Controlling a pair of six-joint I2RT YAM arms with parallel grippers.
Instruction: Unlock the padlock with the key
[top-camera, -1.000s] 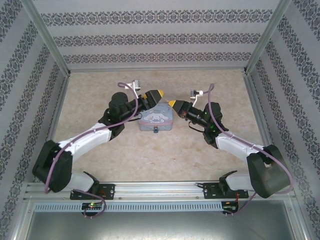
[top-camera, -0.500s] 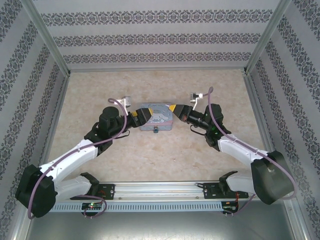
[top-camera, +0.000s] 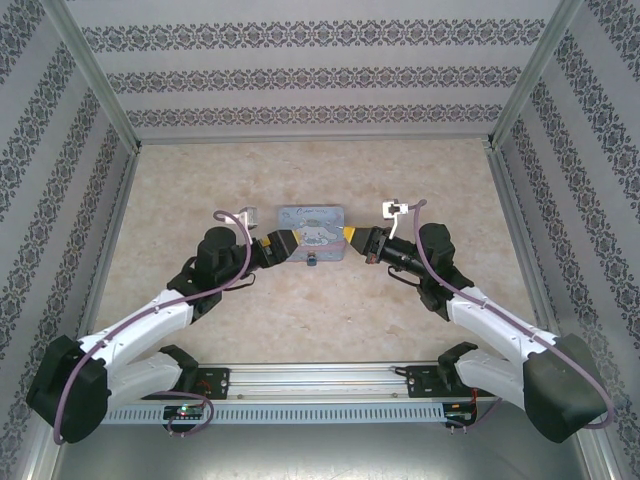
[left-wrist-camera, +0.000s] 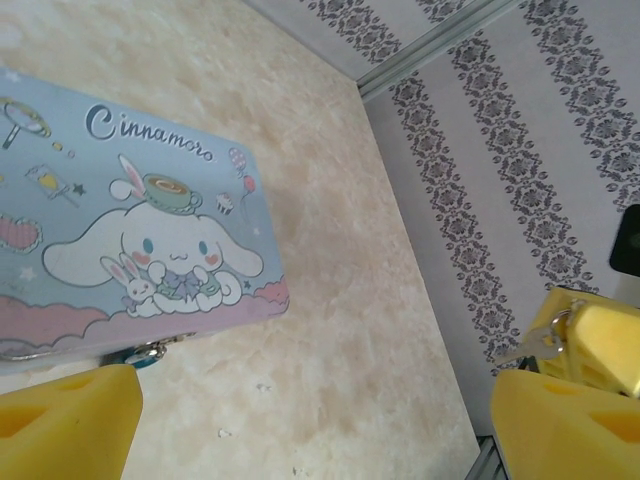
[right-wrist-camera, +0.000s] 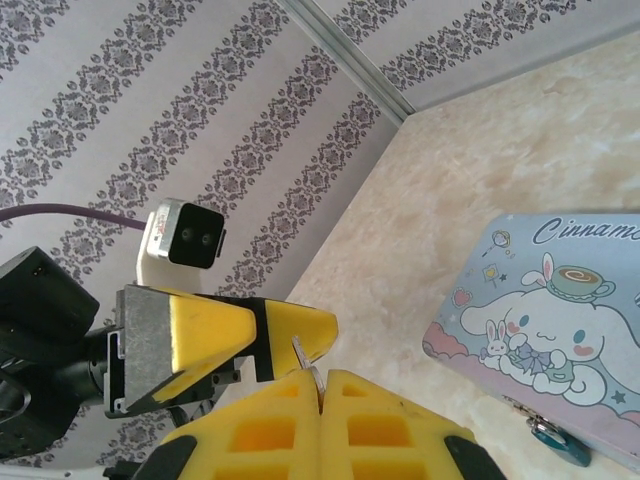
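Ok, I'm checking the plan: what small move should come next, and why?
Probably the left pincer should ease onto the padlock and grip it: it sits at the near edge of the tin, that pincer is open beside it, and the right pincer pinches the key.

Count: 2 arms, left arm (top-camera: 150, 322) and right arm (top-camera: 500, 322). 2 pincers, left pincer (top-camera: 287, 243) and right pincer (top-camera: 351, 236), 2 yellow fingers each. 2 wrist cameras, 1 per arm. 2 purple cables, 1 per arm. 1 cartoon-print tin (top-camera: 312, 220). 1 padlock (right-wrist-camera: 555, 440). 1 key (right-wrist-camera: 308, 364). 1 tabletop (top-camera: 400, 300).
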